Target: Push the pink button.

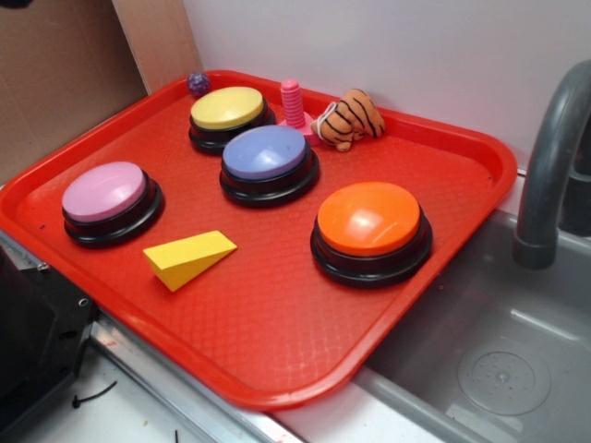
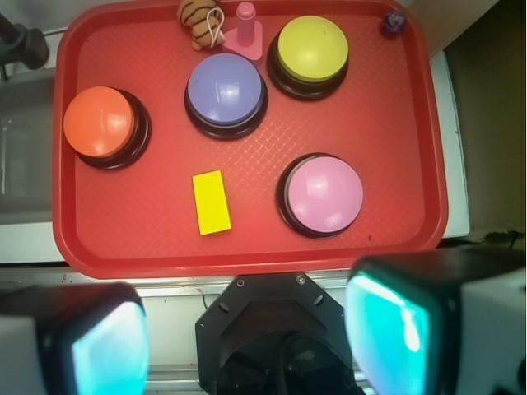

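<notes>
Red tray (image 1: 277, 369) lies on the desk beside a grey sink (image 1: 489, 369), faucet (image 1: 554, 157) at the right of the exterior view. On the tray, four dome buttons: orange button (image 1: 369, 219), blue-lavender button (image 1: 266, 153), yellow button (image 1: 227, 108), and the pink button (image 1: 103, 191), which sits near the tray's left edge, apart from the others, with a yellow wedge (image 1: 189, 257) just beside it. Smaller items along the far rim: striped plush toy (image 1: 351, 118), ribbed pink peg (image 1: 293, 103), small purple ball (image 1: 199, 83). Tool (image 2: 247, 337) seen in the wrist view only, high above the tray's near edge, fingers (image 2: 387, 329) standing well apart, holding nothing. Judgement: dome is rigid smooth plastic, spring-loaded, on a stable base; no grasp needed, press straight down at the dome centre to avoid sliding off.
</notes>
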{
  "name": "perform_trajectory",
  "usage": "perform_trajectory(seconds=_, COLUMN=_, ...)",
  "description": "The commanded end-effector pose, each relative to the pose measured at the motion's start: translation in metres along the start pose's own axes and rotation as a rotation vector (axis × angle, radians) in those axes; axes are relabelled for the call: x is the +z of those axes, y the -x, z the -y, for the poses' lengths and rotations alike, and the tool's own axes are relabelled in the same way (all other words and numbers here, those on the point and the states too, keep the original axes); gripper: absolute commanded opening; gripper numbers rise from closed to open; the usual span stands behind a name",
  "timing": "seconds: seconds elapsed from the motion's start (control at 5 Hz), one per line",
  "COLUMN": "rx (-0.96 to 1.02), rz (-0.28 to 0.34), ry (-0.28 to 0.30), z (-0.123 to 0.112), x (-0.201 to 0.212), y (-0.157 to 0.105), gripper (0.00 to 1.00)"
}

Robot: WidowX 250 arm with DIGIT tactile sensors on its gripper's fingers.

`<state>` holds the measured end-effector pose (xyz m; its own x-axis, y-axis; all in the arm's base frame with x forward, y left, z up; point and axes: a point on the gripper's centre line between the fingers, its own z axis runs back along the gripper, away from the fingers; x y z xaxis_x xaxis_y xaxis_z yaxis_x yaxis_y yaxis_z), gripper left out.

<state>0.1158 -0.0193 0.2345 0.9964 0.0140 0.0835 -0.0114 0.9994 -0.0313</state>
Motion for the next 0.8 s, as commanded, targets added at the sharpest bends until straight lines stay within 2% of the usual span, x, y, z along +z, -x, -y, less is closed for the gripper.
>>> perform_trajectory(seconds=0.0, rx=0.000, rz=0.000, ry=0.000, z=0.000, x=0.000, y=0.000, gripper=1.00)
perform_trajectory(seconds=0.2, rx=0.170, rz=0.027, ry=-0.056, z=-0.034, x=-0.039, y=-0.046, gripper=1.00)
perform_trajectory(seconds=0.4, rx=0.328, rz=0.038, ry=-0.068, z=-0.067, x=-0.069, y=-0.067, gripper=1.00)
perform_trajectory(seconds=0.6, rx=0.368, rz=0.024, ry=-0.079, z=-0.086, x=-0.097, y=-0.069, gripper=1.00)
